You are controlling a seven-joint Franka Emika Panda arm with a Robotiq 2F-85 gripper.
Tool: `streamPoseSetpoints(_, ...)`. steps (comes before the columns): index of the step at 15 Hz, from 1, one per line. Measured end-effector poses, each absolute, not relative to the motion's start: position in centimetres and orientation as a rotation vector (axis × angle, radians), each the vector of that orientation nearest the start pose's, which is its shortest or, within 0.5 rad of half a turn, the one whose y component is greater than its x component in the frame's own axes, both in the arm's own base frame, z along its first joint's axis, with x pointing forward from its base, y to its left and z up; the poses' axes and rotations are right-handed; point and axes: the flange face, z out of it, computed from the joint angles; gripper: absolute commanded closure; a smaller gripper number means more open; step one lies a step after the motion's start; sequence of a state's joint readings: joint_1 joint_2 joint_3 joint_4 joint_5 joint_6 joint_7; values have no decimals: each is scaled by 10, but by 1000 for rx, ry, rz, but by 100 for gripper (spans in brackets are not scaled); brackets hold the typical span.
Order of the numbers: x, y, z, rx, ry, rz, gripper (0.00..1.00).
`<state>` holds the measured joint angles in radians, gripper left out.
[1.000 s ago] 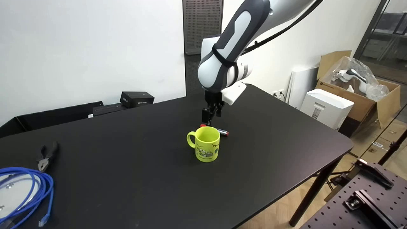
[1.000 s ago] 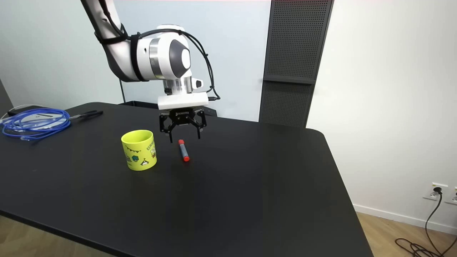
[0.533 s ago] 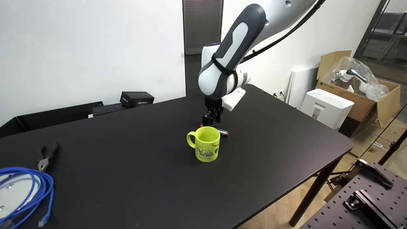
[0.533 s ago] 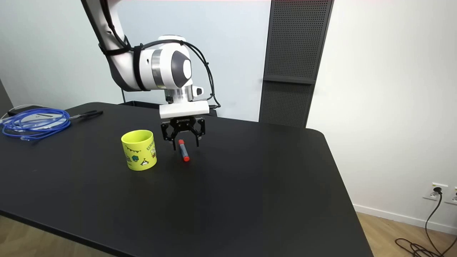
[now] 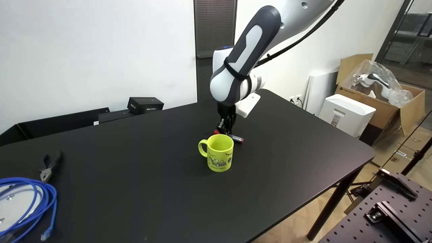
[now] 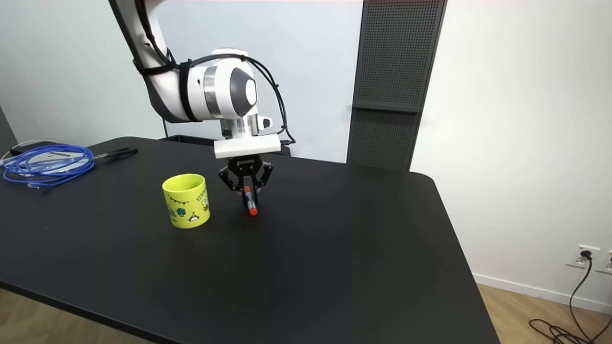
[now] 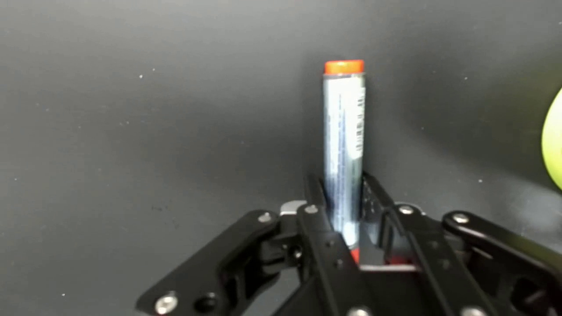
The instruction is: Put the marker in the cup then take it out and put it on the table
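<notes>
A marker with red ends and a pale labelled barrel (image 7: 344, 127) lies on the black table (image 6: 334, 277). My gripper (image 7: 340, 179) is closing on it, one finger on each side of the barrel, as the wrist view shows. In an exterior view the gripper (image 6: 250, 195) points straight down, with the marker (image 6: 251, 208) between its fingers. The yellow-green cup (image 6: 185, 203) stands upright a short way beside them. In an exterior view the cup (image 5: 220, 157) hides part of the marker (image 5: 237, 138). Only the cup's edge (image 7: 555, 140) enters the wrist view at the right.
Pliers (image 5: 49, 168) and a coiled blue cable (image 5: 50, 195) lie at one end of the table. Black boxes (image 5: 145, 105) sit behind the table's edge. A perforated workbench (image 5: 357, 233) and a cardboard box (image 5: 381, 101) stand off to the side.
The gripper has come down over the marker, and its spread fingers are closing on it. The marker has shifted slightly. The cup has stayed in place.
</notes>
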<state>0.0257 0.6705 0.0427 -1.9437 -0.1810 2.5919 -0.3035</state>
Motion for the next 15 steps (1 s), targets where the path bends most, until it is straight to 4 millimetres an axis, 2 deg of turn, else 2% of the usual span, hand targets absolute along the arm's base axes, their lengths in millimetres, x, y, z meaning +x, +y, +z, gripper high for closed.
streamPoseSetpoints(1,610,45,131,-3098,-821,50,95)
streamPoseSetpoints(4,609,42,133,-3100,-811,78,95)
streamPoseSetpoints(7,609,34,147,-3107,-791,124,95)
streamPoseSetpoints(10,609,26,186,-3129,-778,163,95)
streamPoseSetpoints(15,598,27,277,-3179,-834,250,95)
